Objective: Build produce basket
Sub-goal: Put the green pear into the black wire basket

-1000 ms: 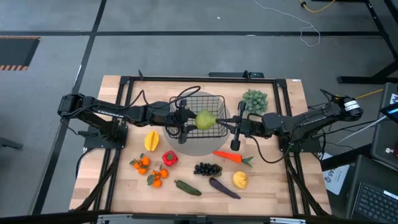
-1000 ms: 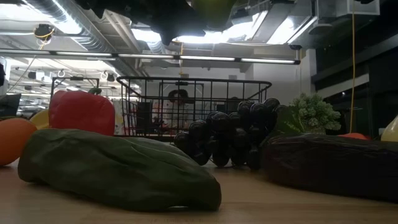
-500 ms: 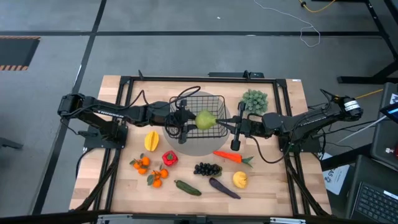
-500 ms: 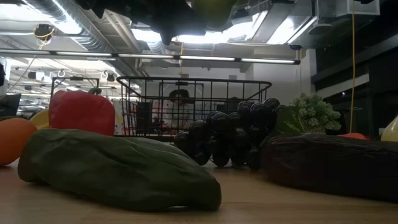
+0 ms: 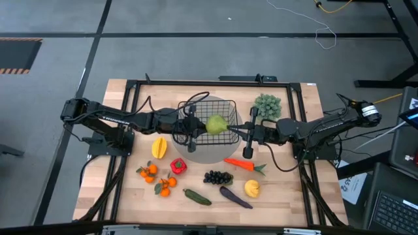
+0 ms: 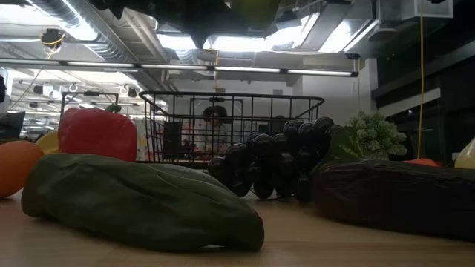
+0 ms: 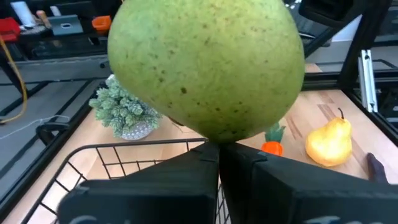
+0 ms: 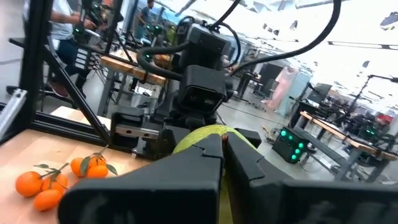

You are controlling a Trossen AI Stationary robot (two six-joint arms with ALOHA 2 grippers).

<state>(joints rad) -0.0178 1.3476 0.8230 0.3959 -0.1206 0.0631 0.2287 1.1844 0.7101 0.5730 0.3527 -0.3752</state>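
Observation:
A green pear (image 5: 216, 123) (image 7: 205, 68) hangs in the air over the black wire basket (image 5: 225, 106), between my two grippers. My left gripper (image 5: 201, 126) (image 7: 219, 158) comes at it from the table's left, shut. My right gripper (image 5: 231, 130) (image 8: 222, 146) comes from the right, also shut. The basket stands on a grey round disc (image 5: 209, 155). The other produce lies on the near half of the table: red pepper (image 5: 178, 166), grapes (image 5: 217, 177), carrot (image 5: 240, 164), cucumber (image 5: 196, 196), eggplant (image 5: 235, 197). My left gripper meets the pear's wide end (image 7: 217, 140) with its shut fingertips, coming level from the table's left. What lies between the tips is hidden by the fingers themselves. The pear is lifted clear above the basket. My right gripper is shut at the pear's opposite side (image 8: 208, 132), level from the table's right. A thin yellow-green strip shows in the slit between its fingers. Which part that is I cannot tell.
A pale-green bushy plant (image 5: 267, 104) stands right of the basket. Tangerines (image 5: 147, 171) and yellow fruits (image 5: 159, 147) (image 5: 252, 188) lie on the near half. A black frame (image 5: 196, 82) runs round the table.
My left gripper has shut at the pear's left side without shifting its place. The pear has stayed above the basket.

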